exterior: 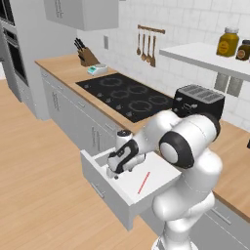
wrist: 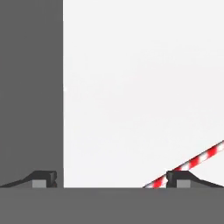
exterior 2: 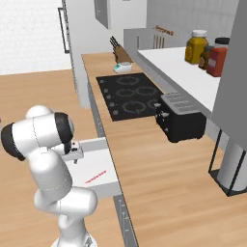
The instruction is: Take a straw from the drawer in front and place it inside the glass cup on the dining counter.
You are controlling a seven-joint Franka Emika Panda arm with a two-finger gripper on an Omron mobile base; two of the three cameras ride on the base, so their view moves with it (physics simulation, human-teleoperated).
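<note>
**Open fingers low in the drawer, straw off to one side**

The drawer point(exterior: 128, 195) in front of me is pulled out from under the wood counter point(exterior 2: 159, 164) where the black cooktop point(exterior: 128, 95) and the toaster point(exterior 2: 181, 117) stand. Its floor is pale and flat. My gripper point(exterior: 116, 172) hangs low inside it, near the left end, with the fingers spread wide and nothing between them.

The straw point(exterior: 143, 182) lies flat on the drawer floor, alone, to the right of my hand. In the hand view it point(wrist: 192, 163) runs diagonally, and its lower end passes behind one fingertip point(wrist: 178, 178) and shows in the gap between the two.

I judge the straw is very light, thin and smooth, so it can roll or slip away. I think it is best to take it near the middle, across its length, with gentle pressure so it is not crushed.
</note>
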